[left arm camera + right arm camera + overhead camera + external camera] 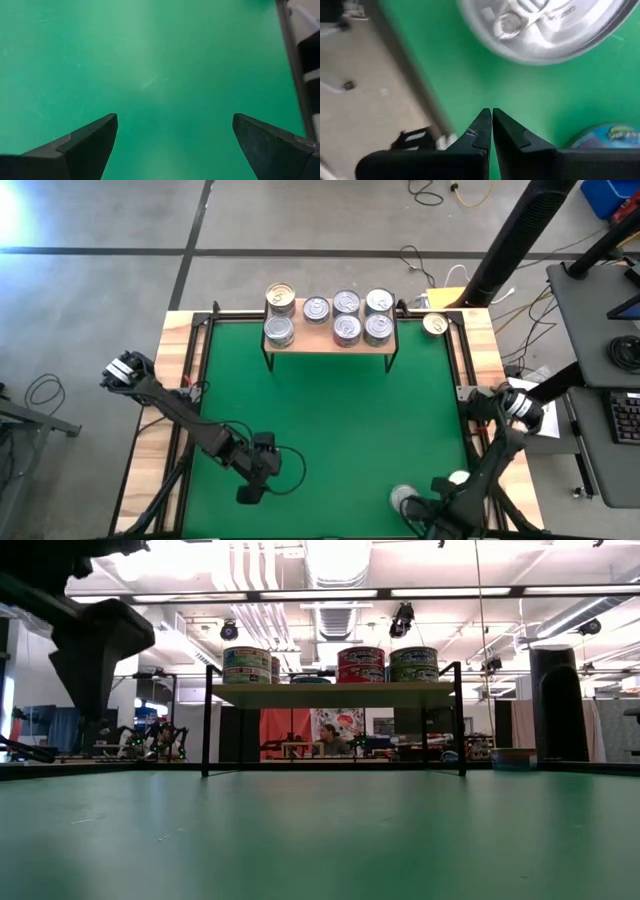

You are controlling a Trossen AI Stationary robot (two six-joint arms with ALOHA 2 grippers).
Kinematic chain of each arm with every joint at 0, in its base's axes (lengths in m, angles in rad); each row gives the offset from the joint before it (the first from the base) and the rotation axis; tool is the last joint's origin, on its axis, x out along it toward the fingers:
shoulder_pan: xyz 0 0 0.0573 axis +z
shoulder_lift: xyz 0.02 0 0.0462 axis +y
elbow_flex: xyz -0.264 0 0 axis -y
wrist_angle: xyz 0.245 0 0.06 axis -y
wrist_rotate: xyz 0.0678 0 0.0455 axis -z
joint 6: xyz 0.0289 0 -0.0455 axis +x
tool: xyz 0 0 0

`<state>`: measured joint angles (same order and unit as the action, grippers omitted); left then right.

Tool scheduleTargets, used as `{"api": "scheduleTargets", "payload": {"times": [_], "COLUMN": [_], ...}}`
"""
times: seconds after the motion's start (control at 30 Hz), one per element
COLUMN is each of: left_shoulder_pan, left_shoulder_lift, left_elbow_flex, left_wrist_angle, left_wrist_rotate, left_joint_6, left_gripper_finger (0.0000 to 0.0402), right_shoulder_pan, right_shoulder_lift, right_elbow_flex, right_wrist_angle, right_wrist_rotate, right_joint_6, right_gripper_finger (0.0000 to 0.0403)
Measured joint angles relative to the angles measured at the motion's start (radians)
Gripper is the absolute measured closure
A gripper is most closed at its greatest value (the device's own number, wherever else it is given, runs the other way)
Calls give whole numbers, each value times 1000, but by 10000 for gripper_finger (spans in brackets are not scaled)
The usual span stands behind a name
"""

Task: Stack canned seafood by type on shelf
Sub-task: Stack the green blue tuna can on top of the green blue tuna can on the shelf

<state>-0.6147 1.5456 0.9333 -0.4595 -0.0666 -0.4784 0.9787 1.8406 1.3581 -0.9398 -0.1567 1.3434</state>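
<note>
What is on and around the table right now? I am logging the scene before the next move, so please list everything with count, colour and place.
Shelf: one, light wood on black legs, at the table's far edge.
Cans on shelf: seven tops visible, silver, one gold-topped stack at the left end; some are stacked.
Can beside shelf: one, gold top, on the green mat to the right of the shelf.
Cans near right arm: two, silver tops, near front edge.
Table mat: one, green.
Person: one, far behind the table, seen under the shelf.
Left gripper: dark, front left, jaws open, empty.
Right gripper: dark, front right, jaws shut, empty.
</note>
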Motion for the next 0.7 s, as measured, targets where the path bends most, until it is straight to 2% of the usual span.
{"api": "scheduleTargets", "payload": {"times": [0.1,0.17,0.33,0.4,0.57,0.7], "left_shoulder_pan": [0,10,52,67,104,133], "left_shoulder_lift": [24,11,-29,-31,-30,-30], "left_elbow_flex": [0,-5,-12,-12,-17,-57], "left_wrist_angle": [7,1,-1,-4,-2,108], "left_wrist_rotate": [0,0,7,43,116,190], "left_joint_6": [54,117,335,414,614,693], "left_gripper_finger": [21,21,22,22,22,22], "right_shoulder_pan": [-57,-123,-291,-329,-336,-313], "right_shoulder_lift": [38,44,25,16,14,26], "right_elbow_flex": [-9,-8,55,87,99,80], "right_wrist_angle": [-46,-61,-77,-86,-101,-95], "right_wrist_rotate": [11,68,342,404,418,415], "right_joint_6": [-42,-106,-281,-328,-362,-295], "right_gripper_finger": [394,394,394,394,393,381]}}
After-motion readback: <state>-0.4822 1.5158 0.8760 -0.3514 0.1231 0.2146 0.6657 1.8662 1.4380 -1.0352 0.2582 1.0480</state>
